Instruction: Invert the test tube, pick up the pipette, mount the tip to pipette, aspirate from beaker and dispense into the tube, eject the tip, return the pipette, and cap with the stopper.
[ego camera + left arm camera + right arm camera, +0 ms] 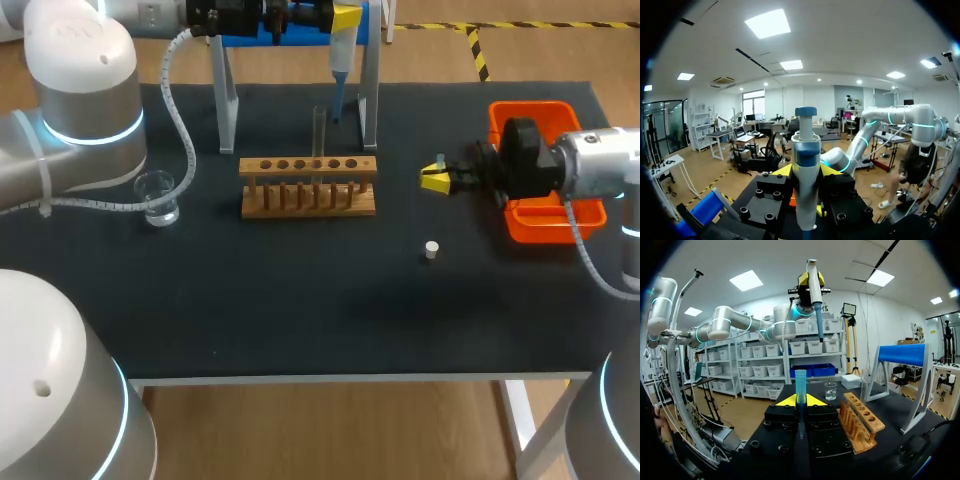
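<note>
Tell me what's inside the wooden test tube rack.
One clear glass test tube stands upright in the wooden rack, in a hole right of the middle. The other holes look empty. The tube's lower end is hidden below the rack's top board, so any contents can't be seen.

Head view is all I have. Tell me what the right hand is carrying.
Observer: In the right wrist view, the right hand has a blue tip standing upright between its yellow fingers, which press on it from both sides.
Operator: Now check the left hand's hold on the pipette.
Observer: In the left wrist view, the pipette stands upright between the left hand's yellow fingers. They grip its white body from two sides, and its blue button is at the top.
</note>
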Action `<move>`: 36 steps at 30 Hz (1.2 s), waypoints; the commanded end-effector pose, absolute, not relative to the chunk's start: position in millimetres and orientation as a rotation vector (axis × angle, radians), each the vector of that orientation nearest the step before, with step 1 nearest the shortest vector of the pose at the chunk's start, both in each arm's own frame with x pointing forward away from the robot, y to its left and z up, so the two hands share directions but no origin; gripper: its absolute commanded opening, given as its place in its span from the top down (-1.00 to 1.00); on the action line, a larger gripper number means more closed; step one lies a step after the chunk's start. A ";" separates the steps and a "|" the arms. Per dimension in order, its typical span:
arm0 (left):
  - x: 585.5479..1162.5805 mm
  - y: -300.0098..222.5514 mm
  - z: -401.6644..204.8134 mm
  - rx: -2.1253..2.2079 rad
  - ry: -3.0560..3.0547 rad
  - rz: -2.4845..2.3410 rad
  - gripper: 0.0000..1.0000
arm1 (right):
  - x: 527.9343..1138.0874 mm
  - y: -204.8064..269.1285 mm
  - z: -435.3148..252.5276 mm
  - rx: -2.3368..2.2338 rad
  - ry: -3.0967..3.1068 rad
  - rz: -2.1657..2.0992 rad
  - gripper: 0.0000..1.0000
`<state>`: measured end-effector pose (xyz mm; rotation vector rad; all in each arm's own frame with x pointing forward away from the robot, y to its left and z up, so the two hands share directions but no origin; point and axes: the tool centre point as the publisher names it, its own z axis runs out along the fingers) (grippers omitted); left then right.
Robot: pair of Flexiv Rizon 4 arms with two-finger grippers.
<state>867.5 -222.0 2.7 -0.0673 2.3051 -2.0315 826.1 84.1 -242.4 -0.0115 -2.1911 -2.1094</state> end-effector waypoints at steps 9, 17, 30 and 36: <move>861.0 -215.0 5.7 -0.066 2.256 -2.064 1.00 | 823.5 94.5 -244.9 -0.004 -2.183 -2.109 1.00; 860.8 -214.1 4.9 -0.081 2.268 -2.057 1.00 | 823.2 95.6 -245.0 -0.006 -2.180 -2.112 1.00; 861.7 -213.9 4.2 -0.087 2.277 -2.056 1.00 | 831.8 105.8 -241.7 0.002 -2.181 -2.139 1.00; 861.7 -213.9 4.2 -0.087 2.277 -2.056 1.00 | 840.2 129.7 -239.6 0.035 -2.187 -2.147 1.00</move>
